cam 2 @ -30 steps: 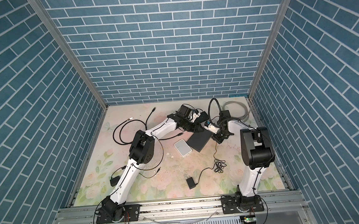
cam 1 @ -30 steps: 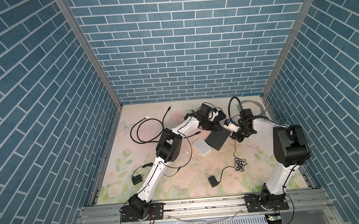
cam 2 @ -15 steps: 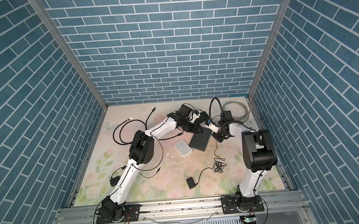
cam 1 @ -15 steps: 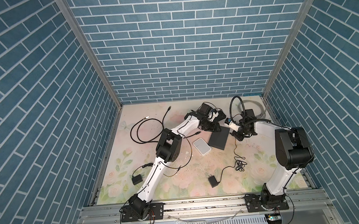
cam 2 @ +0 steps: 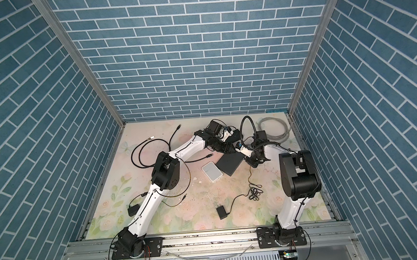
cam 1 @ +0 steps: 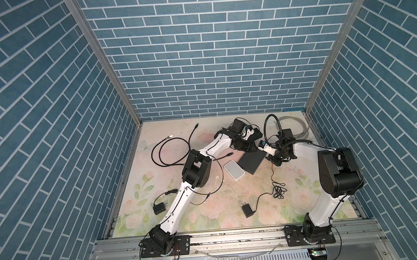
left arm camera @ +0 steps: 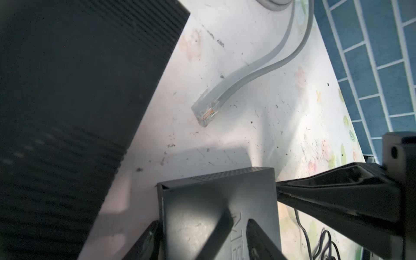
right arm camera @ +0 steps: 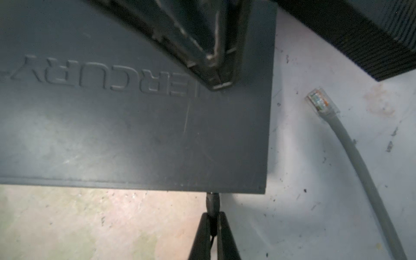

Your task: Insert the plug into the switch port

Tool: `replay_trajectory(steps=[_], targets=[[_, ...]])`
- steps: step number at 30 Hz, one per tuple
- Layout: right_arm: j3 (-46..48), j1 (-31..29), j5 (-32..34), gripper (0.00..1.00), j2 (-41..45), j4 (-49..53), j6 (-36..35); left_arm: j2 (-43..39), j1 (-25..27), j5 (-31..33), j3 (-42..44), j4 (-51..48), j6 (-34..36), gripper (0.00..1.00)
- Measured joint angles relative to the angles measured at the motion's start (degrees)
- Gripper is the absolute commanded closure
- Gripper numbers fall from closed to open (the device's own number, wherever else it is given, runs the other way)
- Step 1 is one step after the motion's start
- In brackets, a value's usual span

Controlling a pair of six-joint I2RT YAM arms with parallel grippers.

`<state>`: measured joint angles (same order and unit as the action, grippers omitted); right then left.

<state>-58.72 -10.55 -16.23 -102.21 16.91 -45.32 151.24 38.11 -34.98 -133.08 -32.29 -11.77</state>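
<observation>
Right wrist view: right gripper [right arm camera: 212, 221] clenched on black plug [right arm camera: 212, 202] at switch [right arm camera: 135, 135] edge, seating unclear, left gripper [left arm camera: 216, 227] straddling switch, seemingly grasping, top views hide both.

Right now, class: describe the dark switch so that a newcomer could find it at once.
Look at the far part of the floral table, between the two arms. The switch is the flat dark slab beside a smaller white box. Only it bears raised MERCURY lettering and has a thin black plug at its edge.
</observation>
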Motion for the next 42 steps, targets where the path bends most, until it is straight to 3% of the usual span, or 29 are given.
replay_trajectory(steps=[11,18,36,42], targets=[[5.8,-2.3,5.1,1.00,2.0,-9.9,3.2,-2.8,-0.4,-0.5,6.7,5.9,1.2,0.40],[8.7,-2.6,5.5,1.00,2.6,-16.4,4.6,-2.8,-0.7,-0.4,6.1,4.3,4.6,0.41],[10.5,-2.9,1.3,1.00,4.1,-16.4,5.2,-2.3,-0.9,-0.8,3.9,0.1,10.7,0.40],[11.2,-3.8,1.0,1.00,5.5,-15.0,7.1,-0.2,-0.9,-1.8,-0.7,-4.5,14.4,0.40]])
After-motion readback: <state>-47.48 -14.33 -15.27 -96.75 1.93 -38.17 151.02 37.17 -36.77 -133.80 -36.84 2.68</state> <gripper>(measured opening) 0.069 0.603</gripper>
